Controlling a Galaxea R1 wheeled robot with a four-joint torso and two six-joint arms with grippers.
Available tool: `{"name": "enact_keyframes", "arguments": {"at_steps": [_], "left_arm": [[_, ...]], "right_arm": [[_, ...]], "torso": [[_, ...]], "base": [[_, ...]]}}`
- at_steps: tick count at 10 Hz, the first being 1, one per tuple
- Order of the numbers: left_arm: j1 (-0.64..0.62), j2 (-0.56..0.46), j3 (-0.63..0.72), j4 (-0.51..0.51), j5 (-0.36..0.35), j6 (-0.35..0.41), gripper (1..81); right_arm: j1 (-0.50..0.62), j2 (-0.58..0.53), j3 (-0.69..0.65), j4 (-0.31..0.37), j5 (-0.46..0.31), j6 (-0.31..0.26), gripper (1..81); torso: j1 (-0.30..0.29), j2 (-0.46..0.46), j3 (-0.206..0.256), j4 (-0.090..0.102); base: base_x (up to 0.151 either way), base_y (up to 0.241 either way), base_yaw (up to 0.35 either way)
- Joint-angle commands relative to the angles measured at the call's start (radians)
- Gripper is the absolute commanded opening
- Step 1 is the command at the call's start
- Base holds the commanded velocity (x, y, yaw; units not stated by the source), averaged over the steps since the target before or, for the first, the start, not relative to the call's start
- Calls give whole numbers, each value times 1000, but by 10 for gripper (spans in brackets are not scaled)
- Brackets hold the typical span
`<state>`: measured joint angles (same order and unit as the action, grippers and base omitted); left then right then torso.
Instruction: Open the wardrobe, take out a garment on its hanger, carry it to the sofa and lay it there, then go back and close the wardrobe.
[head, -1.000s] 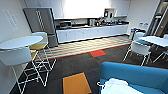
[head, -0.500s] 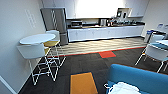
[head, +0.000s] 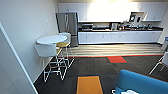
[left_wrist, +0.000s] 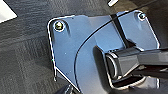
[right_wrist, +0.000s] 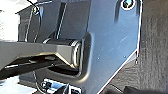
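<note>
With the sofa at the lower right of the head view and a white scrap, possibly the garment, at its bottom edge, I judge that fabric light and limp, best gripped by its hanger; pincer state: cannot tell.

We saw the sofa cut off by the lower right corner, something white on it too clipped to identify, and countertop items too blurred to name.
</note>
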<state>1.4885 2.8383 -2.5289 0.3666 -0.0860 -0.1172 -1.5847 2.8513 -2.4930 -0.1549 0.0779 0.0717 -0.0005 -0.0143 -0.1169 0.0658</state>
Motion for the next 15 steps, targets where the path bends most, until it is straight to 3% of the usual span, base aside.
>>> {"name": "enact_keyframes", "arguments": {"at_steps": [1,15], "left_arm": [[-33,-17,-1,-5,51,-2,811],[-24,6,-1,-8,49,-2,811]], "right_arm": [[27,-7,5,-8,-61,-1,811],[19,68,-93,5,-60,-1,811]], "torso": [[1,0,-1,0],[1,0,8,0]], "base": [[0,0,306],[0,0,305]]}}
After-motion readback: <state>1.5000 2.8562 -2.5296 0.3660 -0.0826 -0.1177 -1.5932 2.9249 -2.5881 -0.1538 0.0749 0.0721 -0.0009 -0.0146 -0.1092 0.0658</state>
